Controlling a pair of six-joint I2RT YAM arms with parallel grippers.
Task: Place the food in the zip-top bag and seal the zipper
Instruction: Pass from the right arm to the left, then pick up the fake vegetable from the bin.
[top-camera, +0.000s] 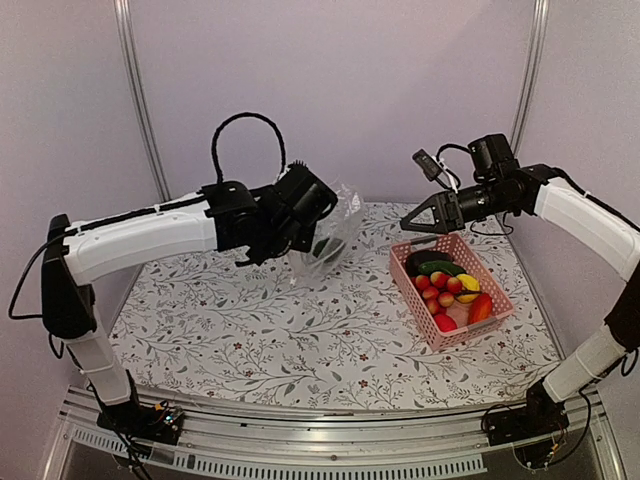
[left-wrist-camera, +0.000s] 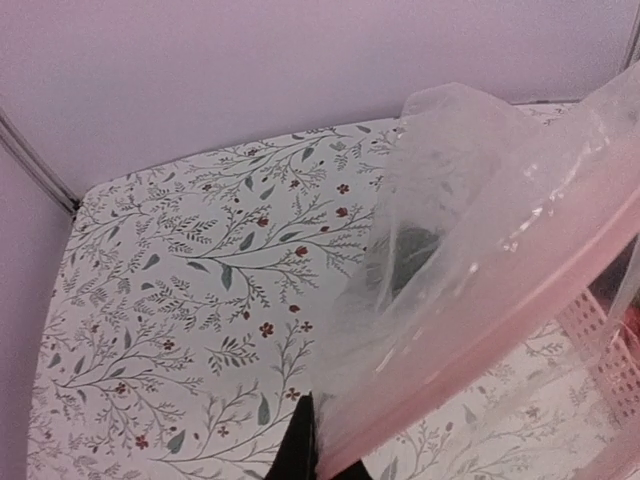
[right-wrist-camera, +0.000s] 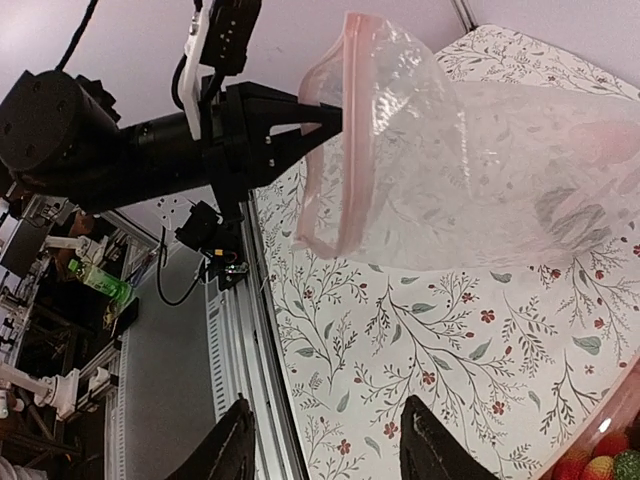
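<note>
My left gripper (top-camera: 322, 212) is shut on the mouth edge of the zip-top bag (top-camera: 340, 228), holding it up above the table's middle. The left wrist view shows the clear bag (left-wrist-camera: 480, 230) hanging from the closed black fingertips (left-wrist-camera: 305, 445), its pink zipper (left-wrist-camera: 470, 370) running up to the right. No food lies inside. The food (top-camera: 445, 285) fills the pink basket (top-camera: 400, 265). My right gripper (top-camera: 412, 222) hovers open and empty over the basket's far left corner. Its fingers (right-wrist-camera: 230, 450) frame bare tablecloth, facing the bag (right-wrist-camera: 470, 170) and its open mouth with the zipper (right-wrist-camera: 355, 170).
The floral tablecloth (top-camera: 250, 320) covers the table. The pink basket stands at the right, close under my right arm. A metal rail (top-camera: 300, 415) runs along the near edge, and grey walls close the back and sides.
</note>
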